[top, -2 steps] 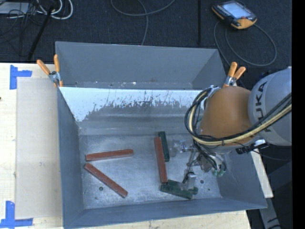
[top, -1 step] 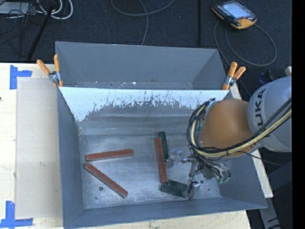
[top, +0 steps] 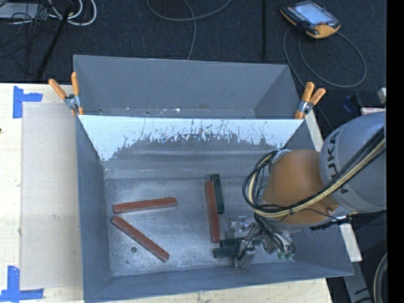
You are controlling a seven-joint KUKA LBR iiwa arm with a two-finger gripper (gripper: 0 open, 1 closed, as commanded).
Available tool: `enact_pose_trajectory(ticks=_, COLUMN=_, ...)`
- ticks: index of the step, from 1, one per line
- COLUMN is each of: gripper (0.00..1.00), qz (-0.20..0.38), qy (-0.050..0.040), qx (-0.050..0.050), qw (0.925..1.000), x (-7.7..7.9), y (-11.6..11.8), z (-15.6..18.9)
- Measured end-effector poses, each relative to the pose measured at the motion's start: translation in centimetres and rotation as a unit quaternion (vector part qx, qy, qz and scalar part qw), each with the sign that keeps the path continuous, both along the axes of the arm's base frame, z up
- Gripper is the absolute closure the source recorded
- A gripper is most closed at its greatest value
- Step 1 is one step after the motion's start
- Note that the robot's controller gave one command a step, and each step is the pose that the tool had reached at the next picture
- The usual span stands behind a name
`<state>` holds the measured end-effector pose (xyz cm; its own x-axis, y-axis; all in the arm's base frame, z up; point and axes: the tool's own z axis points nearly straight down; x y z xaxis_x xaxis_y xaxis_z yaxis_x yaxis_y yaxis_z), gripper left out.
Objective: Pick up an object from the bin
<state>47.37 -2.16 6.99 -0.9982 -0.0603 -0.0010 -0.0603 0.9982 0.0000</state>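
Camera view showed the claw [top: 242, 248] low over the floor of the bin [top: 189, 103], close to the near edge and towards the near right corner. Whether the claw was wide or narrow could not be told, and no thing was seen held in it. Nearest to it were dark green pieces, then the middle red-brown bar [top: 212, 212], a long flat strip running from near to far, whose near end lay just left of the claw. A dark green bar [top: 218, 193] lay alongside the far half of that strip, touching its right side. Towards the near left corner lay a slanted red-brown bar [top: 140, 237], and just beyond it a level red-brown bar [top: 145, 204], the two apart. Above the claw sat the orange cover [top: 293, 182] of the wrist, with looped cables [top: 252, 185] on its left side.
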Motion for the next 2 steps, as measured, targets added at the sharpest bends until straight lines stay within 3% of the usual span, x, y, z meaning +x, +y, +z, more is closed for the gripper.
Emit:
enact_pose_trajectory(ticks=1, gripper=1.0, qz=0.0, qy=0.0, qx=0.0, qw=1.0, x=0.0, y=0.0, z=0.0)
enact_pose_trajectory(ticks=2, gripper=1.0, qz=0.018, qy=-0.0009, qx=0.0, qw=0.9998, x=1.6, y=7.1, z=17.0)
